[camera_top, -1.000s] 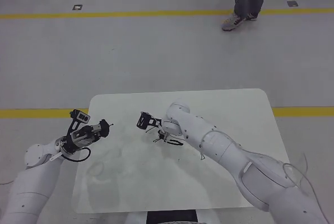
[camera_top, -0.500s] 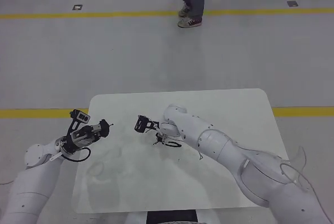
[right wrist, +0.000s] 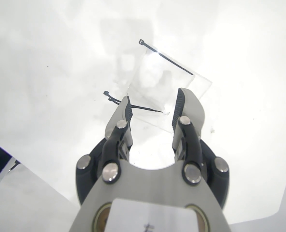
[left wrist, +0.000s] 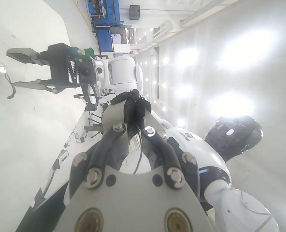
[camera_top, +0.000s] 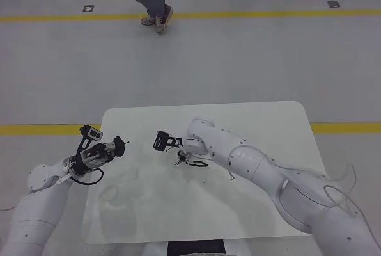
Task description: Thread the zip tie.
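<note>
At the table's left edge, the left gripper (camera_top: 118,146) is held above the surface, pointing toward the middle. In its own wrist view the dark, linked metal fingers (left wrist: 114,134) are seen pressed together on a thin black strand (left wrist: 140,146) that runs back between them, with a crumpled black wad (left wrist: 133,107) at their tips; whether the strand is a zip tie cannot be told. From above, only a fine black tip is seen projecting from those fingers. Farther in, over the white table (camera_top: 254,121), the right gripper (camera_top: 158,140) is pointed down, well apart from the left one. Its jaws are shown wide apart and empty in the right wrist view (right wrist: 154,95), the inner pads being ribbed black rubber on smooth grey shells. Below them a clear, flat plastic sheet (right wrist: 152,73) with square corners is laid on the glossy tabletop. One zip tie (right wrist: 145,108), thin, black and straight with a small square head, is seen passing behind one finger and across the sheet's nearer edge. A second zip tie (right wrist: 166,57) is laid along the sheet's far edge. Beyond the table, a yellow line (camera_top: 43,129) is painted on the grey floor.
</note>
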Controlling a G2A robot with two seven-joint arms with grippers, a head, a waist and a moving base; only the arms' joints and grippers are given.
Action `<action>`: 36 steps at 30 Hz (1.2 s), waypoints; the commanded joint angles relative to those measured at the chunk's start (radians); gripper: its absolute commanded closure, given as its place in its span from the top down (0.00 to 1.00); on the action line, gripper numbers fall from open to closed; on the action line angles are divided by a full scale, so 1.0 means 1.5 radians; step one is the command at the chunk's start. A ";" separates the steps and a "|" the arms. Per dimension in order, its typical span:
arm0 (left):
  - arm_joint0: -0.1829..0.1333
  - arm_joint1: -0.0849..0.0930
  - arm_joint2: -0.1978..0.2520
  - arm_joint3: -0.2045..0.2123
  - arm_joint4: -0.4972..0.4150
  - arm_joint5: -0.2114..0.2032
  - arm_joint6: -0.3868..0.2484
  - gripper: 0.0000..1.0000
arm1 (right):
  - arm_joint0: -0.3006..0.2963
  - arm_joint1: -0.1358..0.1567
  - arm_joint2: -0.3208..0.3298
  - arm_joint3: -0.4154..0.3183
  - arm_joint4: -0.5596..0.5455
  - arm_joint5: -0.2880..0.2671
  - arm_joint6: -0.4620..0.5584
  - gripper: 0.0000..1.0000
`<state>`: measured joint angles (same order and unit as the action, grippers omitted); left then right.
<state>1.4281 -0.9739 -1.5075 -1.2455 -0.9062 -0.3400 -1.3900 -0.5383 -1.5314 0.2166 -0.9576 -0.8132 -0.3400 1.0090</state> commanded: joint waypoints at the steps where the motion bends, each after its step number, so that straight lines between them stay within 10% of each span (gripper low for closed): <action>1: 0.000 0.000 0.000 0.000 0.000 0.000 0.000 0.00 | 0.002 0.004 -0.009 -0.007 0.008 0.000 0.005 0.40; 36: 0.000 0.000 0.000 0.000 0.000 0.000 0.000 0.00 | 0.014 0.045 -0.031 -0.066 0.048 0.000 -0.009 0.43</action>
<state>1.4281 -0.9739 -1.5075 -1.2455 -0.9062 -0.3400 -1.3900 -0.5166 -1.4642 0.1700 -1.0562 -0.7395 -0.3400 0.9963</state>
